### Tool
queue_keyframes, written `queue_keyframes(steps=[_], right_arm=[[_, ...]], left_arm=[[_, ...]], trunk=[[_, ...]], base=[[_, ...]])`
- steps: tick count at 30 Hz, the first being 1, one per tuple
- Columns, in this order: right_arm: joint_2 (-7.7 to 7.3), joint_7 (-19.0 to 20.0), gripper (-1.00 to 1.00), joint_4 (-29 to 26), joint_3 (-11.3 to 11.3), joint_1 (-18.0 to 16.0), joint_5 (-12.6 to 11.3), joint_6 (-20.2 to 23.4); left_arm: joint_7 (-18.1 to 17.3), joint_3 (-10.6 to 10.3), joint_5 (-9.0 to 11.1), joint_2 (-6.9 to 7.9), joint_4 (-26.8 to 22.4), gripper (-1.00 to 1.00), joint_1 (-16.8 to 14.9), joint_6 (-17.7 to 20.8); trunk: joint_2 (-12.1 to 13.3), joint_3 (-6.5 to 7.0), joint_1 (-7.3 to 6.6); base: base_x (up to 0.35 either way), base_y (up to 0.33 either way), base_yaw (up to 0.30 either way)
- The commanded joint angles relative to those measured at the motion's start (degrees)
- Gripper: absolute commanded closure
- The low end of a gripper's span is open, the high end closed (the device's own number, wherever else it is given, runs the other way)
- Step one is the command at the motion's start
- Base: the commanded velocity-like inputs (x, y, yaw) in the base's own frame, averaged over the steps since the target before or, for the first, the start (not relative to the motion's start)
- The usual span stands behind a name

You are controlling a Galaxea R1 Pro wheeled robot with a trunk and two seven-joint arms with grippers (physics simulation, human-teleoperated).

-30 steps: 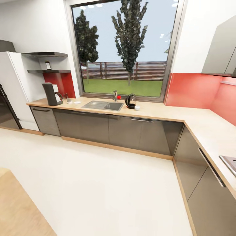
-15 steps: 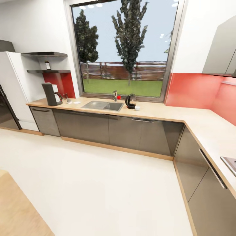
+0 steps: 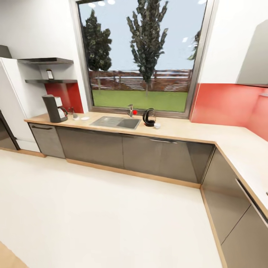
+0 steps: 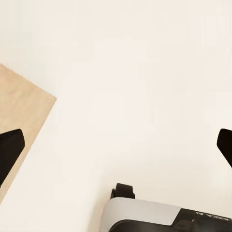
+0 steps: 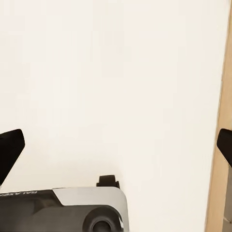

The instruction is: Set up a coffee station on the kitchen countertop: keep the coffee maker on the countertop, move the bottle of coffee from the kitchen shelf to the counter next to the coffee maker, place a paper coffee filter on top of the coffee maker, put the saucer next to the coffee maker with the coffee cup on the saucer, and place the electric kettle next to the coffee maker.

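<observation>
Fingers (image 4: 10, 147) of left and right (image 5: 10, 145) spread wide, empty, above pale floor (image 4: 135, 72)

Dark grey coffee maker (image 3: 52, 108); red backsplash (image 3: 223, 105)

**Kitchen surfaces: wood, steel, gloss grey**

Counter (image 3: 186, 130): light wood, matt, smooth grain. Sink (image 3: 116, 121) & tap (image 3: 130, 109): brushed steel, dull sheen. Cabinet fronts (image 3: 149, 156): dark grey, glossy, reflect floor; thin metal handles, light-wood plinth. Backsplash (image 3: 223, 104): red, smooth, semi-gloss. Floor (image 3: 104, 216): off-white, smooth, matt. Coffee maker (image 3: 52, 108): dark grey plastic, matt, w/ clear glass carafe. Electric kettle (image 3: 149, 117): clear glass, black glossy handle. Coffee cup (image 3: 157, 126) & saucer (image 3: 85, 118): white, smooth. Shelves (image 3: 50, 80): dark, matt. Left pincer (image 4: 116, 147) & right pincer (image 5: 116, 145): fingers black, matt. Robot base: grey-white plastic, satin
</observation>
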Motion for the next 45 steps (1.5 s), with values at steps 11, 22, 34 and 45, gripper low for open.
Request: queue_keyframes(steps=[11, 22, 34, 45], right_arm=[[0.06, -0.4, -1.00, 0.1, -0.1, -0.1, 0.0, -0.2], [0.05, -0.4, -1.00, 0.1, -0.1, 0.0, 0.1, -0.2], [0.08, -0.4, -1.00, 0.1, 0.0, 0.0, 0.1, -0.2], [0.08, -0.5, -1.00, 0.1, 0.0, 0.0, 0.1, -0.2]], left_arm=[[-0.1, -0.3, -0.4, 0.25, 0.2, -1.00, 0.8, -0.2], [-0.1, -0.2, -0.3, 1.12, 0.7, -1.00, 0.7, -3.0], [-0.1, -0.2, -0.4, 1.10, 1.0, -1.00, 0.7, -3.4], [-0.1, -0.2, -0.4, 1.24, 0.4, -1.00, 0.5, -3.4]], trunk=[[-0.1, -0.12, 0.07], [-0.1, -0.12, 0.07], [-0.1, -0.12, 0.07], [-0.1, -0.20, 0.07]], base=[[0.337, 0.000, 0.000], [0.337, 0.022, 0.000], [0.337, 0.088, 0.137], [0.337, 0.022, 0.154]])
